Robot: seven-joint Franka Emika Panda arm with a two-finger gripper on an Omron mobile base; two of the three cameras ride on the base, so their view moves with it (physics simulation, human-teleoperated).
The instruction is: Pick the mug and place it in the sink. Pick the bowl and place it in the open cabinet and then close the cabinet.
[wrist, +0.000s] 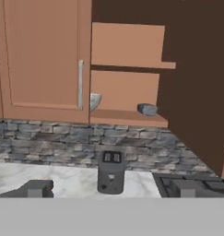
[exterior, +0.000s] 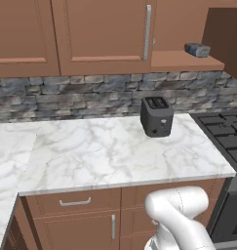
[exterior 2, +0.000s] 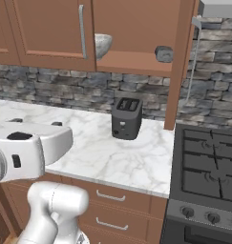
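Since the bowl (exterior 2: 103, 45) already sits on the lower shelf of the cabinet (wrist: 127, 46), I judge the placing part done and the closing of the door to be the step in hand. My gripper (wrist: 111, 190) is spread wide with nothing between the fingers (wrist: 37, 189), and they are held high in front of the counter (exterior: 105, 151), well short of the cabinet.

The bowl is up ahead of my fingertips and a little toward my left finger, half hidden behind the edge of the closed door (wrist: 44, 60) beside it, so I see only a curved slice of it: pale grey, speckled like stone, rounded at the side, standing upright on the shelf board. On the same shelf, toward my right finger, lies a small dark-grey block (wrist: 148, 109) (not my concern). The toaster (wrist: 111, 173) stands straight ahead between my fingertips, below the shelf.

The open door (wrist: 196, 92) swings out beyond my right finger, a dark brown panel seen from its inner face. The next move, as I reckon it, calls for lifting my hand still higher above the toaster, getting round to the outer side of that panel, and pushing it toward the shelves. The risk is clipping the door's edge or the toaster on the way up.
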